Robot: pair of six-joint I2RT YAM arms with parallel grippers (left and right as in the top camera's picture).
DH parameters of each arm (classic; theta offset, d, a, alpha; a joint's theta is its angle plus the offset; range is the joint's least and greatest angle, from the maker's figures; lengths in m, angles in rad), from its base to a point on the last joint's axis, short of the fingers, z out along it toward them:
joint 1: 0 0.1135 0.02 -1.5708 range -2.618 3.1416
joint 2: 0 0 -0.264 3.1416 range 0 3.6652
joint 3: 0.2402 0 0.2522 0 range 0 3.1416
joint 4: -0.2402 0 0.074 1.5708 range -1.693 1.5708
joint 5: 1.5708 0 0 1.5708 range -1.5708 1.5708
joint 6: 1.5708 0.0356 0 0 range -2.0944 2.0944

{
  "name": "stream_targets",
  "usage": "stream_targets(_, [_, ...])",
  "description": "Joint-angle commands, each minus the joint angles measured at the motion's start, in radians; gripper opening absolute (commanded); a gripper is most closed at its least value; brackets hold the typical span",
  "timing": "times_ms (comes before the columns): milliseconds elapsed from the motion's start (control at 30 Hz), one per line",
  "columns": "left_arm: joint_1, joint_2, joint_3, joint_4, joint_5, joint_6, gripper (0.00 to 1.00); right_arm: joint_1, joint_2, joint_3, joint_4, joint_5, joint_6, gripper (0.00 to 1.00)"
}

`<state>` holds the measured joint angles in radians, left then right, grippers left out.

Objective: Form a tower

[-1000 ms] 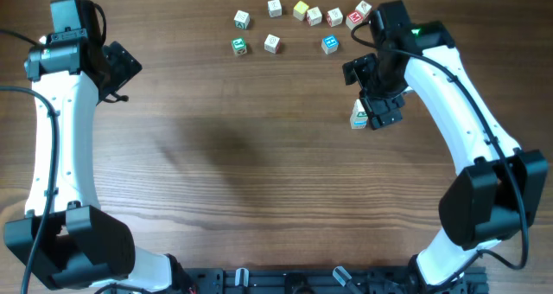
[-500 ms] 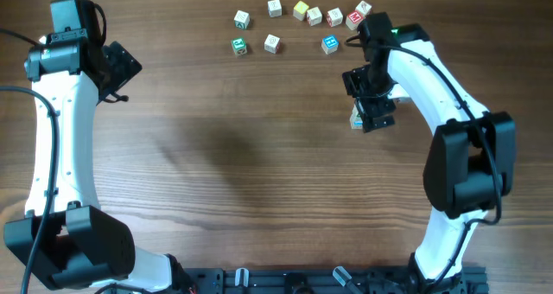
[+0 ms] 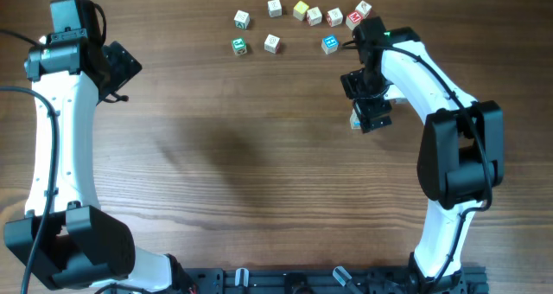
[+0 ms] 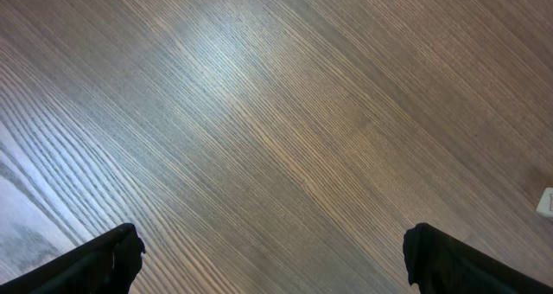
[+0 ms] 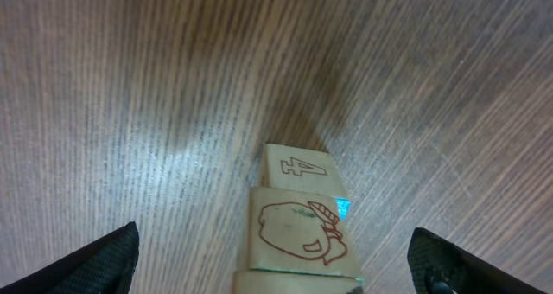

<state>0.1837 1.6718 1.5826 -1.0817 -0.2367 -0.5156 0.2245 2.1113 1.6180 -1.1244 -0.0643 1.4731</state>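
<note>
The tower (image 5: 301, 220), pale cubes stacked on the tabletop (image 3: 259, 156) right of centre, shows a red drawing and a "4" on its faces. The right jaws hang over it spread wide, one finger on each side, neither touching it. The left jaws stand wide open over the wood at the left edge, well apart from the loose cubes (image 3: 300, 11) along the far edge.

Brown wood-grain table (image 3: 259, 173), soft glare
</note>
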Motion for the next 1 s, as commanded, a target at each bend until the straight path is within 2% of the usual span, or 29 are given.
stream_targets(0, [0.003, 0.01, -0.005, -0.001, 0.002, -0.017, 1.0, -0.003, 0.021, -0.01, 0.014, 0.032, 0.019, 1.0])
stream_targets(633, [0.003, 0.01, -0.005, -0.001, 0.002, -0.017, 1.0, -0.003, 0.042, -0.01, 0.039, 0.021, -0.008, 1.0])
stream_targets(767, [0.003, 0.01, -0.005, -0.001, 0.002, -0.017, 1.0, -0.002, 0.042, -0.01, 0.028, 0.02, -0.034, 0.96])
stream_targets(967, [0.003, 0.01, -0.005, 0.0, 0.002, -0.017, 1.0, -0.001, 0.042, -0.01, 0.031, 0.021, -0.033, 0.96])
